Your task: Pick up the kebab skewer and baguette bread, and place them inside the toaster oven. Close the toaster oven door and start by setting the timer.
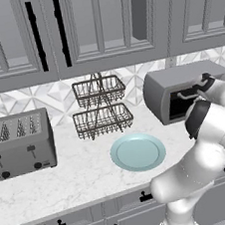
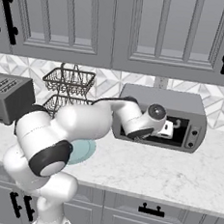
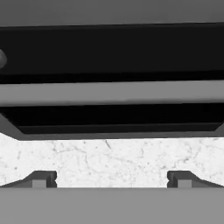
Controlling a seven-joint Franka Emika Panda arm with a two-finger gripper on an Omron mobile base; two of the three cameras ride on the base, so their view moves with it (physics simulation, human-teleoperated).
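A: Where's the gripper?
B: Right at the oven door, jaws spread wide, nothing between them. Hand view looks straight at the shut door's dark glass, a grey bar across it, bare counter under the tips.

A: Skewer, bread?
B: Can't see either. The plate, left of the oven, looks bare. They may sit inside the oven already — the glass is too dark to tell.

A: Risks?
B: The tips sit low by the oven's front lip. Pushing forward could knock that edge or the bar and shove the oven back. If the door goes next, the wrist is just in front, so a swing could catch it.

A: Room?
B: Tight at the oven — cabinets above, wall behind. Open counter in front of the oven and to its left toward the plate. The rack and toaster stand farther left of the oven, well apart from the arm.
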